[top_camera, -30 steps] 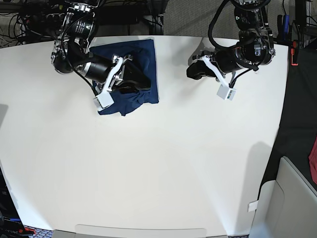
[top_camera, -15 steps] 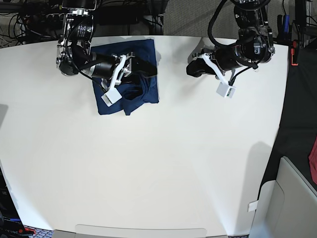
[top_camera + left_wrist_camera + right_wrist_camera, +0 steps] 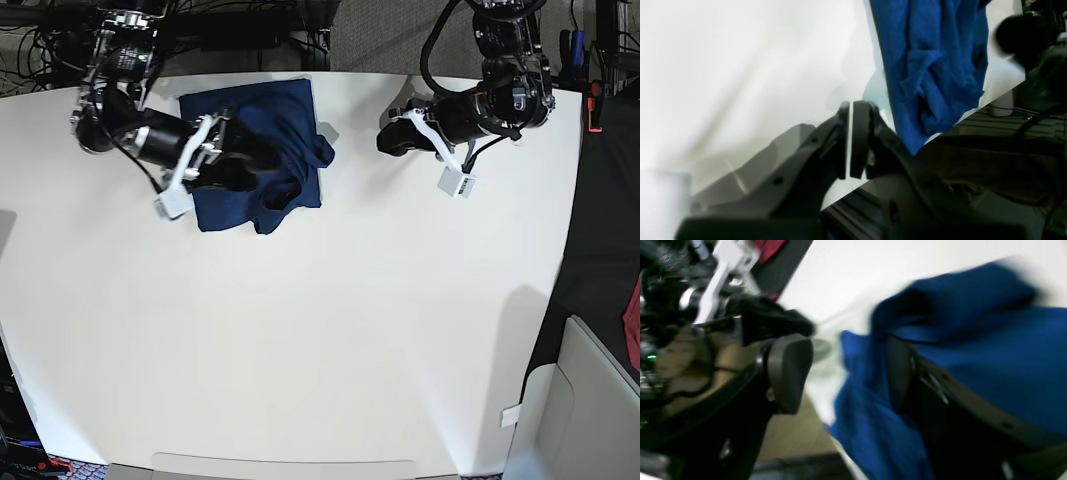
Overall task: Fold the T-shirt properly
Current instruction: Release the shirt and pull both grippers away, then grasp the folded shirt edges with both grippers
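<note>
The table [image 3: 300,330] carries the shirt [image 3: 225,205], bunched at its far edge: soft, limp, best pinched at a hem. Right pincer [image 3: 846,373] spread over it, holding nothing; left pincer [image 3: 850,143] pressed together, empty.

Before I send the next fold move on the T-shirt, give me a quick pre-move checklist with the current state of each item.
1. Right tool released: ok, its jaws stand wide apart, nothing clamped between them.
2. Right tool away from the cloth: ok, its fingers are above the T-shirt, not touching it.
3. Left tool free: ok, shut on nothing, apart from the shirt.
4. Fold tidy: not ok, the near edge is bunched and a flap sticks out toward the left arm.
5. Shirt fully on the table: cannot tell, it lies right at the far edge.
</note>
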`<move>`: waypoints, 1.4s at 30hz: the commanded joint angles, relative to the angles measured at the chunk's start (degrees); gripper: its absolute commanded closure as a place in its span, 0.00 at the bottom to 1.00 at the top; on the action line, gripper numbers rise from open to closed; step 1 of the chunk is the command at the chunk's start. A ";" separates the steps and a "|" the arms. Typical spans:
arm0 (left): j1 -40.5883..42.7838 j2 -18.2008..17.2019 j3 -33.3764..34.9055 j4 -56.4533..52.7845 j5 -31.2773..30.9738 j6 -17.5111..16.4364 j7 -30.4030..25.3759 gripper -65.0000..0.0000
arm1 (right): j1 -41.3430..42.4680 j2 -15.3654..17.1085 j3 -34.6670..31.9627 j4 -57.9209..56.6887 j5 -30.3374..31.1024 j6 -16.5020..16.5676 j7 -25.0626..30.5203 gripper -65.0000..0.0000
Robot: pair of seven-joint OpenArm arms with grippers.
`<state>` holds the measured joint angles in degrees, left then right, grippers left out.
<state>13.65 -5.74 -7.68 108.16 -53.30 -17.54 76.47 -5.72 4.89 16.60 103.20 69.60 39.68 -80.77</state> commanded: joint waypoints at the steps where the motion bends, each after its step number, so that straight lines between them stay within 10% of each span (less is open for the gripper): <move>1: -0.51 -0.20 -0.01 1.60 -1.78 0.00 -0.20 1.00 | 1.01 0.79 1.82 1.02 1.47 0.32 0.77 0.43; 13: -0.59 0.07 7.02 2.39 -10.92 0.00 -0.29 0.75 | 6.55 8.96 13.95 -2.58 -1.60 0.32 0.77 0.43; 42: 3.27 4.37 6.85 2.48 -6.61 0.27 -15.15 0.61 | 10.16 9.14 15.00 -10.41 -2.13 0.32 0.77 0.43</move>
<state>17.28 -1.48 -0.78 109.65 -58.81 -16.95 61.91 3.40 13.06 31.38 91.92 66.06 39.68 -80.88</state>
